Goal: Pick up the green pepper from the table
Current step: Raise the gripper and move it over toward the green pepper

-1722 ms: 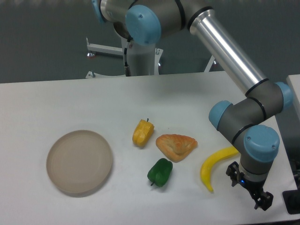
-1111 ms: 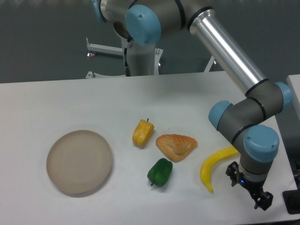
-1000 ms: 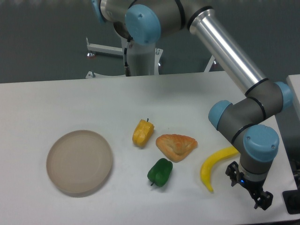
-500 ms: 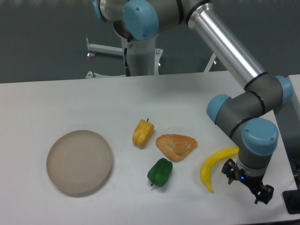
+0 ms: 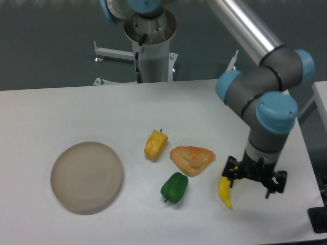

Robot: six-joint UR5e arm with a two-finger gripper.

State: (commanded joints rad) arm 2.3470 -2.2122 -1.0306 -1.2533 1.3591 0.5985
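Tool hovers; one green pepper, one banana.

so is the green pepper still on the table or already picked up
On the table. The green pepper lies beside the pastry, and the gripper is off to its right, not touching it.

A grey UR5e arm with blue joint caps reaches from its base at the rear down toward the right side of the table, wrist pointing straight down. Its black gripper hangs well above the surface, fingers spread apart and holding nothing.
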